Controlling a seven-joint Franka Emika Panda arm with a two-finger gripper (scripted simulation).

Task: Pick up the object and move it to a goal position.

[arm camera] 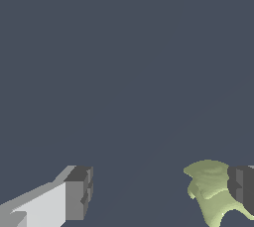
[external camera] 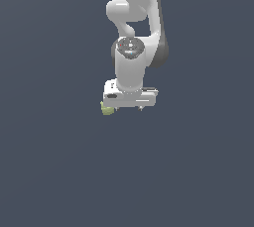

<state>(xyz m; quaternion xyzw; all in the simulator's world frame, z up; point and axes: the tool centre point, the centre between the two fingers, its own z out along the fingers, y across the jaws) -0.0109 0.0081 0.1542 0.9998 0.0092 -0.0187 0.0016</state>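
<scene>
Lump was the best word for the object [arm camera: 211, 196]: yellow-green, small, with a ridged, wavy surface and a scooped lower edge in my wrist view. My gripper [arm camera: 161, 194] was spread wide, and the lump sat against one dark finger pad [arm camera: 242, 187], well apart from the other. In the exterior view it peeked from under my hand at the exterior view's left.

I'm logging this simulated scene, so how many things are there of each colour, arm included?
Yellow-green: 1, the object, close beside one finger.
White: 1, the robot arm with its gripper, jaws apart.
Total: 2
</scene>
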